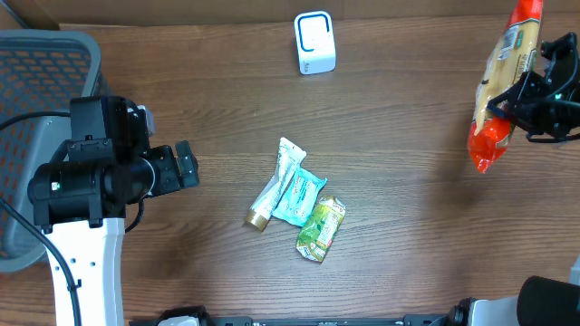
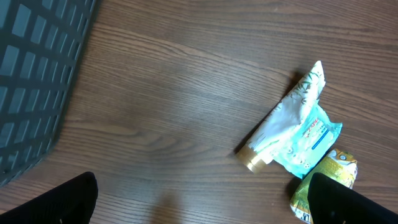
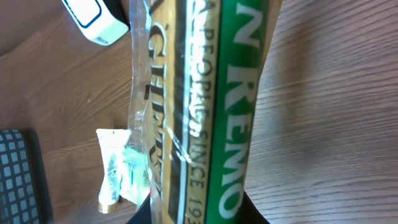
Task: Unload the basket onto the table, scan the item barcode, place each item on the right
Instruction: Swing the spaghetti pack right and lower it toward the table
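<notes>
The step in hand looks like presenting the item to the reader: the right gripper (image 1: 521,101) has its jaws clenched on a long packet (image 1: 501,81) with orange ends, holding it in the air over the far right edge of the counter (image 1: 426,217), well apart from the white scanner (image 1: 314,43) that stands near the counter's back edge. In the right wrist view the packet's green stripe and gold lettering fill the frame, and no barcode shows on the faces in view, so I cannot tell which side carries it. The next move, as I judge it, calls for carrying the packet leftward toward the scanner and turning it until the barcode side faces the scanner's window, without letting the floppy wrapper sag or slip. The left gripper (image 1: 186,165) hovers at the left beside the grey basket (image 1: 36,91), jaws released and holding nothing. A tube (image 1: 270,190), a teal sachet (image 1: 300,196) and a green pouch (image 1: 323,228) lie clustered mid-counter, touching one another, apparently waiting their turn.
</notes>
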